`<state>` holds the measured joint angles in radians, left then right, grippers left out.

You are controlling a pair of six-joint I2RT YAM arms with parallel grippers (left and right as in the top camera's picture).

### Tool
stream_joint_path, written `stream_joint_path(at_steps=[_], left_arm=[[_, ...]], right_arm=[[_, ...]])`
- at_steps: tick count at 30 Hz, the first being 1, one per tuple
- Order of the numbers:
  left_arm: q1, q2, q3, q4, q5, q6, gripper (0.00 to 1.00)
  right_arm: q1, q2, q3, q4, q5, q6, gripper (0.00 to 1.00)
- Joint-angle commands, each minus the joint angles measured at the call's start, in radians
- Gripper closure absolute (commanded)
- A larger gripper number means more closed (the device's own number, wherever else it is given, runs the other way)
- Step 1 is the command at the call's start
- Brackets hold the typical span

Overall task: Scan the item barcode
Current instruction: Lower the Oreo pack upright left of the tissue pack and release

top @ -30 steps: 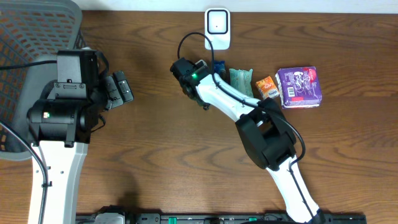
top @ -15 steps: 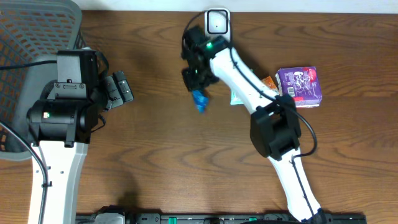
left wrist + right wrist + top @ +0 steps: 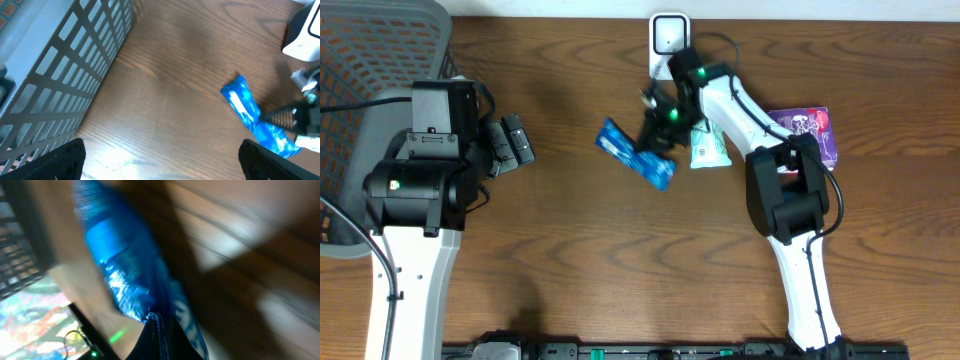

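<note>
Below the scanner (image 3: 669, 38), right gripper (image 3: 657, 143) pinching blue packet (image 3: 620, 146), green packet (image 3: 708, 147) just beside, left gripper (image 3: 514, 141) spread near basket (image 3: 380, 40).

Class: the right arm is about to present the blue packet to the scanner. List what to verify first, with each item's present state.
1. Right fingers shut on blue packet: ok.
2. Barcode turned toward scanner: cannot tell.
3. Table between packet and scanner free of other items: ok.
4. Left fingers open and apart from the packet: ok.
5. Grip at one long edge, so the packet's faces are exposed: ok.
</note>
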<state>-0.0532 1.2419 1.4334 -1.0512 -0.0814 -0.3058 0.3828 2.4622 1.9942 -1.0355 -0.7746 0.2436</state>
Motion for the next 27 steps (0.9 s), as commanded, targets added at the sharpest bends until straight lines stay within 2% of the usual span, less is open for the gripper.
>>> stream_joint_path(at_steps=[1,7,13,14,21,27], left_arm=[[0.003,0.004,0.011,-0.004,-0.009,0.013,0.03],[0.003,0.004,0.011,-0.004,-0.009,0.013,0.02],[0.003,0.004,0.011,-0.004,-0.009,0.013,0.02],[0.003,0.004,0.011,-0.004,-0.009,0.013,0.02],[0.003,0.004,0.01,-0.004,-0.009,0.013,0.02],[0.003,0.004,0.011,-0.004,-0.009,0.013,0.02]], right_arm=[[-0.018,0.001,-0.031,-0.036,0.132,0.033,0.98],[-0.008,-0.021,0.082,-0.148,0.304,0.032,0.79],[0.019,-0.028,0.278,-0.302,0.43,-0.011,0.36],[0.026,-0.028,0.292,-0.317,0.43,-0.035,0.33],[0.082,-0.025,0.237,-0.37,0.458,-0.16,0.31],[0.123,-0.024,0.106,-0.264,0.571,-0.159,0.29]])
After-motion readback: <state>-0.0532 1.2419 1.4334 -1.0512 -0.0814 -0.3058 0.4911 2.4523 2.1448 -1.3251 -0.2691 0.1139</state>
